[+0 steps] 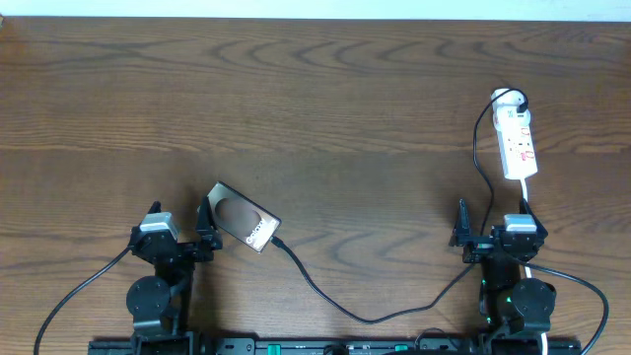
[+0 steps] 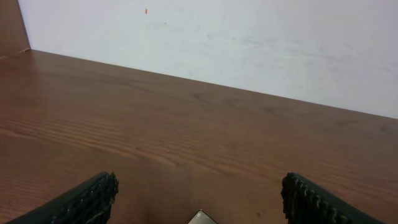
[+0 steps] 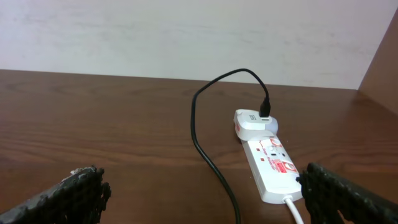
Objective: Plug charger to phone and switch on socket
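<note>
Now the left gripper and right gripper both stand wide and empty (2 bare hands), the phone near the tabletop's front edge, the charger touching it, the socket near the right edge.

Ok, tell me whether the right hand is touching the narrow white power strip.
Apart. The overhead view shows bare brown wooden table between the open right hand and the near end of the narrow white power strip.

White socket, black charger
</note>
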